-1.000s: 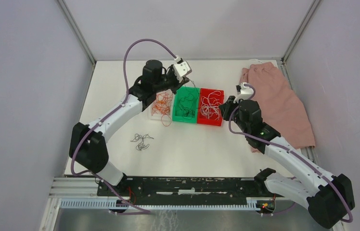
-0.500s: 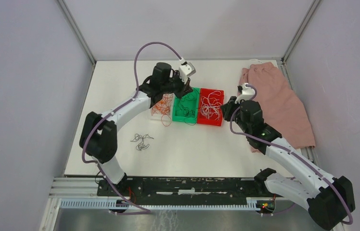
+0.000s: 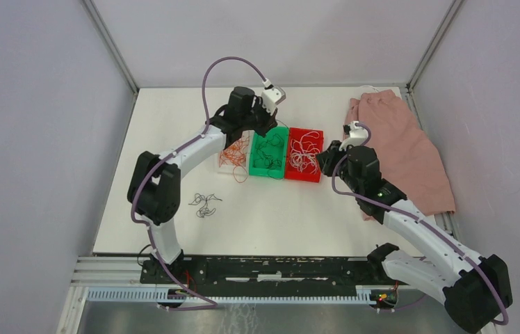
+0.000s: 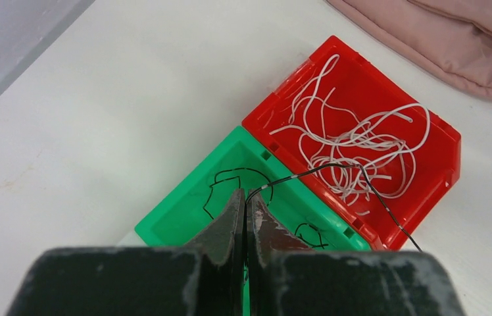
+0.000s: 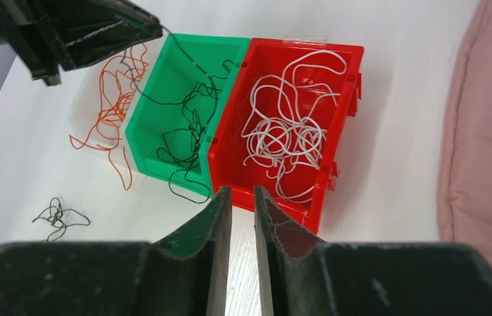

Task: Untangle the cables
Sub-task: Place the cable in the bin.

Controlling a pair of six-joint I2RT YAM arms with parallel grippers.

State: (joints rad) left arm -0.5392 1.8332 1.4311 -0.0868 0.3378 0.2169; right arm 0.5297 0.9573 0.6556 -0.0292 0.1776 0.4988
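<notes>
Right fingers: the right gripper [image 5: 242, 197] has its two dark pads a narrow slit apart, with nothing between them.
Just ahead of the right fingertips: the red bin [image 5: 309, 46], whose near wall is close in front of the tips but not touching them.
In the red bin: the white cables [image 5: 283, 131], a loose curly heap on the floor of the bin.
Ahead and to the left of the right fingers: the green bin [image 5: 139, 125], pressed side by side against the red one, with a tangle of black cables [image 5: 191, 112] inside; one loop hangs out over its near wall.
Farther left of the right fingers: a clear bin [image 5: 75, 112] holding the orange cables [image 5: 115, 99], some of which spill over its edge onto the table [image 5: 394, 79].
Well off to the left of the right fingers: a small loose black clump [image 5: 56, 217] (alone on the tabletop, apart from all three bins).
To the right of the right fingers: a pink cloth [image 5: 487, 131], lying crumpled.
Left fingers: the left gripper [image 4: 245, 201] is pinched fully together on a single black cable [image 4: 309, 172], above the green bin.
From the left fingertips onward: the held cable arches away from the tips; in the right wrist view it runs down toward the black tangle, and I cannot tell whether its far end is free of that tangle.
Beyond the left fingertips: first the floor of the green bin, then the red bin with its white heap, and farthest off the pink cloth.
</notes>
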